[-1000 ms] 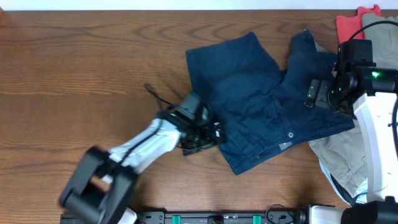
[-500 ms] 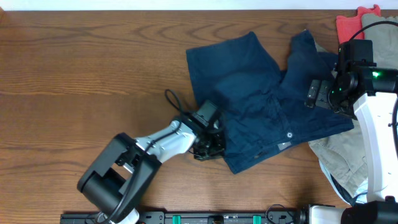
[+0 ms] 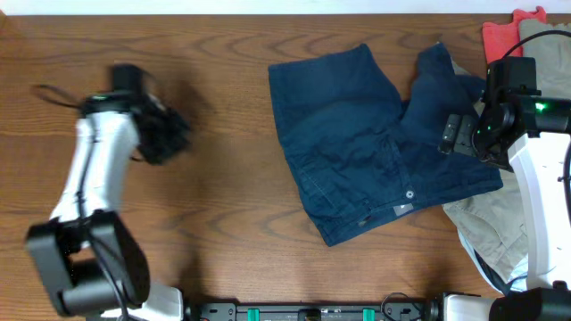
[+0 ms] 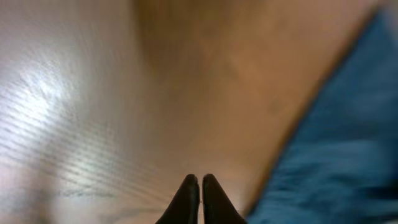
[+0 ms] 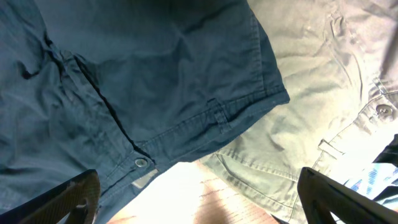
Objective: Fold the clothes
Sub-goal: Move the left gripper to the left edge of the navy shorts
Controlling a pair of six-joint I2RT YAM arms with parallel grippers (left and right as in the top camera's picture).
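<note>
The dark navy shorts (image 3: 366,147) lie spread and rumpled at the table's centre right, their metal waist button (image 3: 409,193) facing the front edge. My left gripper (image 3: 169,134) is blurred at the far left, well away from the shorts. In the left wrist view its fingertips (image 4: 200,182) are pressed shut with nothing between them, and the shorts (image 4: 342,143) are a blue blur at the right. My right gripper (image 3: 451,134) hovers over the shorts' right side. It stands open (image 5: 199,180) above the waistband and its button (image 5: 141,162).
A khaki-beige garment (image 3: 486,223) lies under the shorts' right edge, and it fills the right side of the right wrist view (image 5: 323,93). A red-orange cloth (image 3: 501,36) sits at the back right corner. Bare wooden table (image 3: 223,232) stretches left of the shorts.
My left arm has swung from the shorts' front left corner to the far left, shutting on nothing. The shorts' front edge shifted slightly left. The right arm has not moved.
</note>
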